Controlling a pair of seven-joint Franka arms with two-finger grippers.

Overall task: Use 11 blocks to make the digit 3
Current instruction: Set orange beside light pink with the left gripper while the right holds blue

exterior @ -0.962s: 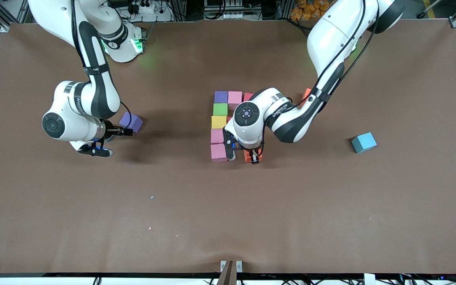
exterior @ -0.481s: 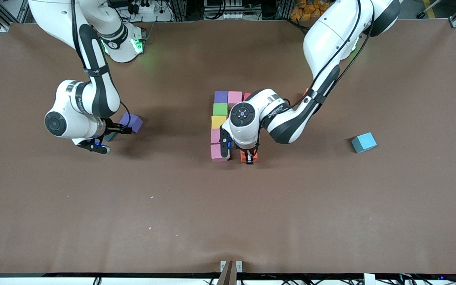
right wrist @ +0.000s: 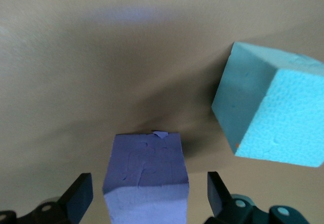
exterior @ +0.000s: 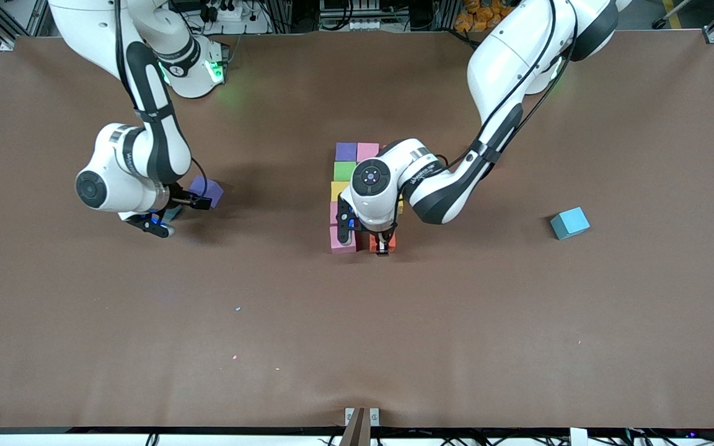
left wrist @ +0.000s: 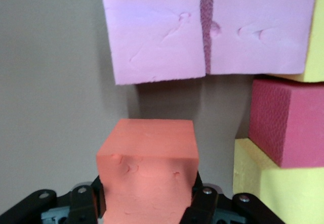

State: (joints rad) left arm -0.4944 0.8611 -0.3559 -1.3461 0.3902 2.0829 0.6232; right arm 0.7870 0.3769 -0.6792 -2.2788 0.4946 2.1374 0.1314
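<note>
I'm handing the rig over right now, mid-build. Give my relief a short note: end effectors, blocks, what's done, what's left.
Left end effector: shut on the orange block, low beside the pink blocks at the figure's camera end.
Right end effector: open, straddling the loose purple block, a light-blue cube beside it.
Done: column of purple, green, yellow and pink, plus some bar blocks.
Left: release orange against the pink, bring in the purple; check the hidden middle.

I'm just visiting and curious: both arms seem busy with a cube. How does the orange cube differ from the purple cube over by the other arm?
The orange cube is clamped in the left tool; the purple cube sits between the right tool's open fingers, not gripped. The orange one is beside the pink cubes of the figure; the purple one lies apart, next to a light-blue cube. Both look like same-sized foam cubes.
</note>
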